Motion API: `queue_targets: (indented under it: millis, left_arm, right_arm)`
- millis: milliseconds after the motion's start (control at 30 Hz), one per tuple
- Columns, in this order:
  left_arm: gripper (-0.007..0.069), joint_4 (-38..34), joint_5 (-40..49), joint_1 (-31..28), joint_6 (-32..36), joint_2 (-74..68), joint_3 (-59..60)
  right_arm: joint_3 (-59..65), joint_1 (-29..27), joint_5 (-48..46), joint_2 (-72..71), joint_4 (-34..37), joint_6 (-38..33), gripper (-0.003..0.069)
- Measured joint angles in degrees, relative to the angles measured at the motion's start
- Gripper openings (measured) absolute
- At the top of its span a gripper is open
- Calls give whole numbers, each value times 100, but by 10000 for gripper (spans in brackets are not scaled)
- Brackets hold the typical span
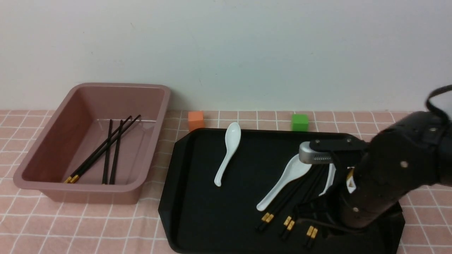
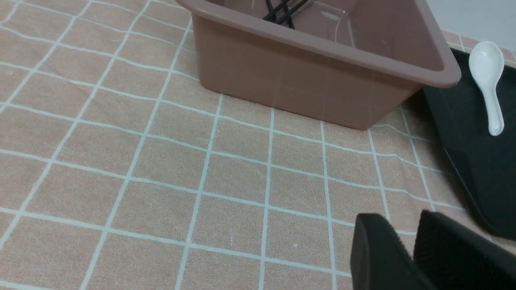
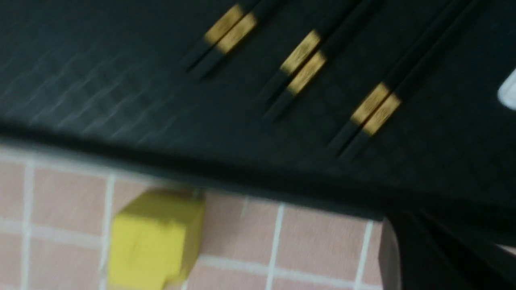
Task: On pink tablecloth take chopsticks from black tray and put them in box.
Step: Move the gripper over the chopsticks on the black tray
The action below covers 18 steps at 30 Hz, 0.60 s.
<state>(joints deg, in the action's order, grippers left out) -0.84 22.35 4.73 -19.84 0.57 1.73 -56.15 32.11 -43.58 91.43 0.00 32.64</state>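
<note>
The box (image 1: pixel 88 187) stands at the left on the pink tablecloth (image 1: pixel 88 225) with several chopsticks (image 1: pixel 106 151) lying in it. The black tray (image 1: pixel 197 211) lies to its right. Three pairs of chopsticks (image 1: pixel 289 201) lie side by side on the tray, gold bands toward the front; they also show in the right wrist view (image 3: pixel 302 60). My right arm (image 1: pixel 381 176) hangs over the tray's right part. My right gripper (image 3: pixel 407 221) is shut and empty above the tray's front rim. My left gripper (image 2: pixel 401 219) is partly open and empty over the cloth in front of the box (image 2: pixel 306 84).
White spoons lie on the tray: one at the back left (image 1: pixel 227 151), one beside the chopsticks (image 1: pixel 286 178), one partly behind my arm (image 1: pixel 330 180). An orange cube (image 1: pixel 196 120) and a green cube (image 1: pixel 299 122) sit behind the tray. A yellow cube (image 3: pixel 155 237) sits before it.
</note>
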Motion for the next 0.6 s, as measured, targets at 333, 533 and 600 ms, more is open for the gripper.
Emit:
queue_targets:
  millis: [333, 533, 600]
  left_arm:
    - [169, 0, 0, 0, 0, 0, 0]
    - [169, 0, 0, 0, 0, 0, 0]
    - [170, 0, 0, 0, 0, 0, 0]
  right_arm:
    - [-232, -256, 656, 986, -729, 1315, 393]
    - [-290, -358, 1085, 1310, -663, 1327, 437]
    - [-338, -358, 1149, 1392, -663, 1327, 428]
